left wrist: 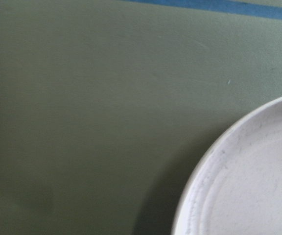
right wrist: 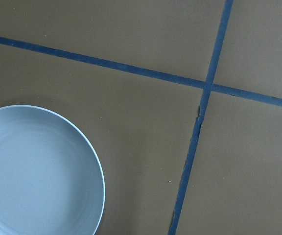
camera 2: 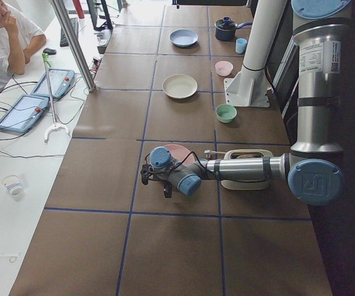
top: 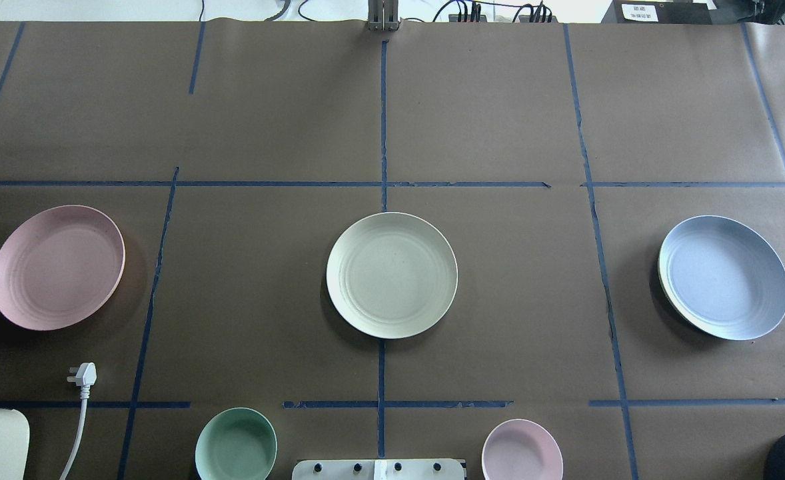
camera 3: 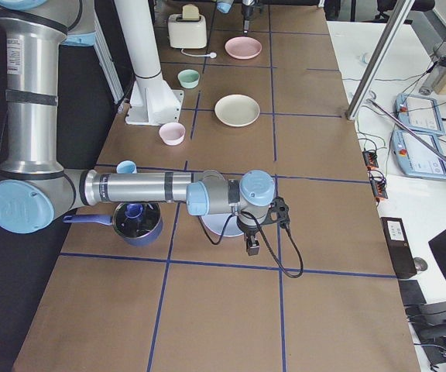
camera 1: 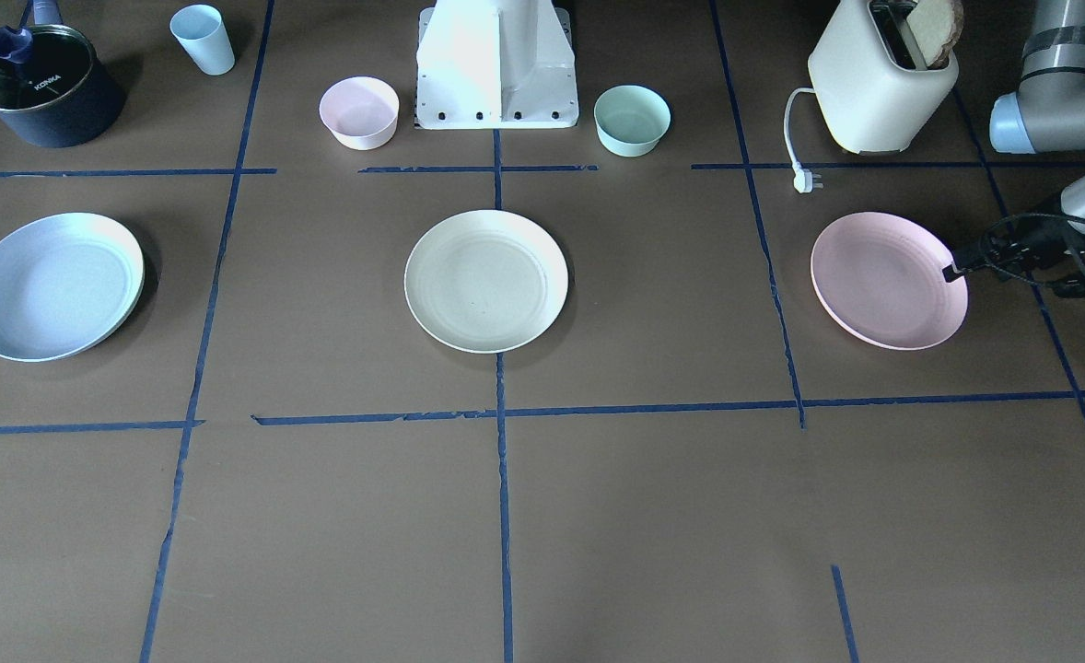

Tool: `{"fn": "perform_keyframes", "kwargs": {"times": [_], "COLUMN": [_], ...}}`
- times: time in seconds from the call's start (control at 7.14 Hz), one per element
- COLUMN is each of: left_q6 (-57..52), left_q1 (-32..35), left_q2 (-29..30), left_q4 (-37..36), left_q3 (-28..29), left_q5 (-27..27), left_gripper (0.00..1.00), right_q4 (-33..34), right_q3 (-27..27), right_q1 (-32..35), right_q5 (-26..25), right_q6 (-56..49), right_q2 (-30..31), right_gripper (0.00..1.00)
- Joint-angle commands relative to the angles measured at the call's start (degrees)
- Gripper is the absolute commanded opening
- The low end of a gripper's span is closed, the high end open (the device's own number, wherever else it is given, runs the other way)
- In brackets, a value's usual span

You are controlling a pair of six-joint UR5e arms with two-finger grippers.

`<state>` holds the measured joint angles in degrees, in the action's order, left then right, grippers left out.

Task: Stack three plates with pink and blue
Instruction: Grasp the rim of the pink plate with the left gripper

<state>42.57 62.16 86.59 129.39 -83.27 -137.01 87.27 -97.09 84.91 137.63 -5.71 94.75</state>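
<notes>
Three plates lie apart in a row on the brown table. The cream-white plate (camera 1: 485, 281) is in the middle (top: 391, 275). The pale pink plate (camera 1: 883, 281) is on my left side (top: 58, 267). The pale blue plate (camera 1: 50, 287) is on my right side (top: 724, 277). My left gripper (camera 1: 952, 271) is low at the pink plate's outer rim; it is open. The left wrist view shows the pink plate's edge (left wrist: 258, 186). My right gripper (camera 3: 252, 244) hangs beside the blue plate (right wrist: 33, 171); it is open.
Along my side of the table stand a dark pot (camera 1: 40, 87), a light blue cup (camera 1: 204, 39), a small pink bowl (camera 1: 358, 112), the robot base (camera 1: 496, 69), a mint bowl (camera 1: 632, 120) and a toaster (camera 1: 879, 83) whose plug (camera 1: 805, 180) lies near the pink plate.
</notes>
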Motion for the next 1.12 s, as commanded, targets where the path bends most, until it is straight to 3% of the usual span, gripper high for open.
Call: {"fn": "perform_keyframes", "kwargs": {"times": [0.0, 0.14, 0.42, 0.7, 0.98], "left_q6": [1.0, 0.9, 1.2, 10.2, 21.4], "left_q1": [-1.5, -1.5, -1.5, -1.7, -5.6], "left_q2": [0.5, 0.8, 2.8, 12.8, 20.3], "left_q4": [0.5, 0.5, 0.5, 0.6, 0.5], "left_q3": [0.5, 0.3, -0.2, -0.8, -6.4], "left_q5": [0.2, 0.0, -0.5, -6.6, -10.8], "left_gripper": [0.32, 0.04, 0.0, 0.0, 0.0], "right_q4": [0.0, 0.0, 0.0, -0.1, -0.1], "right_q3": [0.0, 0.0, 0.0, 0.1, 0.1], "right_q1": [0.0, 0.0, -0.1, -0.1, -0.1], "right_q5": [0.1, 0.2, 2.2, 3.3, 3.3], "right_q6": [0.0, 0.1, 0.2, 0.1, 0.1], "right_q2": [0.0, 0.0, -0.1, -0.1, -0.1], "right_gripper": [1.0, 1.0, 1.0, 1.0, 1.0]}}
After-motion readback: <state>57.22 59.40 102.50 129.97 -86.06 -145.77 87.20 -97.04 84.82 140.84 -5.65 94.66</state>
